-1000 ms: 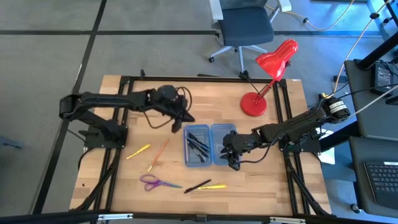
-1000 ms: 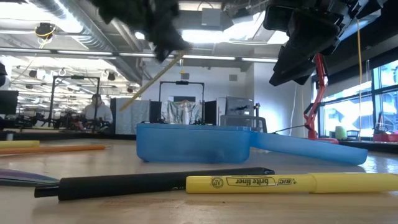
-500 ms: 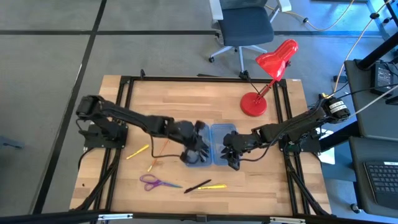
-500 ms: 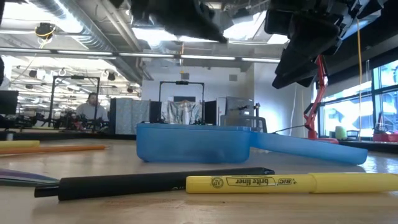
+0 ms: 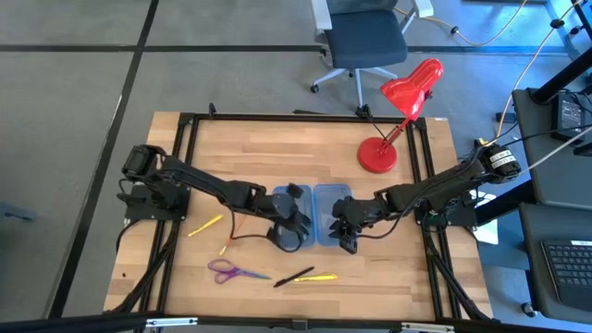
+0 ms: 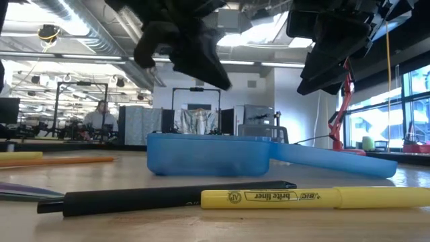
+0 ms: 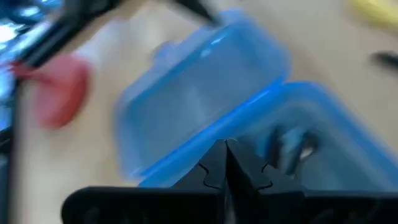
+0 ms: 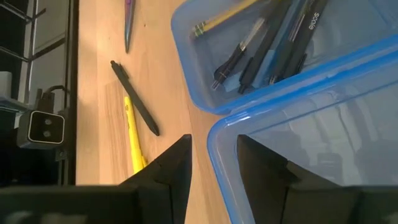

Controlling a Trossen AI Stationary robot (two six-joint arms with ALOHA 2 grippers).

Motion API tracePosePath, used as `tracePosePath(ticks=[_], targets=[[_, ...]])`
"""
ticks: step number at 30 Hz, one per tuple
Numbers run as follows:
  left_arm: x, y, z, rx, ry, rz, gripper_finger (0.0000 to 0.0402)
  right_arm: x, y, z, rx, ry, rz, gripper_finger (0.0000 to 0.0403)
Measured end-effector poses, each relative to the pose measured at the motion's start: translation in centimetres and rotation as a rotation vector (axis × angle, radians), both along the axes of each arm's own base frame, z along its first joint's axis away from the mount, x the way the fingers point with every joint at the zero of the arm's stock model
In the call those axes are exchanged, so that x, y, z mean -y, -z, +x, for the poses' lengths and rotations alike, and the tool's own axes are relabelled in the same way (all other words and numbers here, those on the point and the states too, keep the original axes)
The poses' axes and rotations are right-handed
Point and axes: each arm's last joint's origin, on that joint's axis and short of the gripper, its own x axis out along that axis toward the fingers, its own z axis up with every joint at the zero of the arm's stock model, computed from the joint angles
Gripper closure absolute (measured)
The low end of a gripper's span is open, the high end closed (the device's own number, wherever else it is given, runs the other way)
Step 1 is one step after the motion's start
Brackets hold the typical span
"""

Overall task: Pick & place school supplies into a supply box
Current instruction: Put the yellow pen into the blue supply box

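From above, the left pincer (image 5: 289, 228), which a second ago carried a wood-coloured pencil near the back of the bench (image 5: 407, 268), now hovers closed and empty over the left half of the translucent blue plastic supply box (image 5: 335, 196). The right pincer (image 5: 346, 233) hovers part open over the right half.

In the right wrist view, dark pens and a yellow pencil (image 8: 225, 15) lie inside, suggesting another delivery; a black pen (image 8: 134, 98) and yellow highlighter (image 8: 133, 135) remain outside.
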Motion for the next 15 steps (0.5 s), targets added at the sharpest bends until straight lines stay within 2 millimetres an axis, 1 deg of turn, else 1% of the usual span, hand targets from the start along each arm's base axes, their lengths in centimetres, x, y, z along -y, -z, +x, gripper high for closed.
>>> tracePosePath(ticks=[3, 8, 12, 15], targets=[[-0.1, -1.4, -1.5, -0.029, -0.083, 0.031, 0.0401, -0.3, -0.2, 0.1, 0.028, -0.042, 0.000, 0.0271], [0.1, -3.8, -4.5, -0.077, -0.221, -0.117, 0.0399, -0.5, -0.7, 0.5, 0.123, -0.139, -0.078, 0.0271], [0.0, -4.5, -6.6, -0.153, -0.368, -0.231, 0.0398, -0.6, -0.9, 0.6, 0.174, -0.206, -0.146, 0.0271], [-0.1, -4.6, -7.0, -0.163, -0.449, -0.287, 0.0398, -0.5, -1.0, 0.8, 0.209, -0.249, -0.194, 0.0271]])
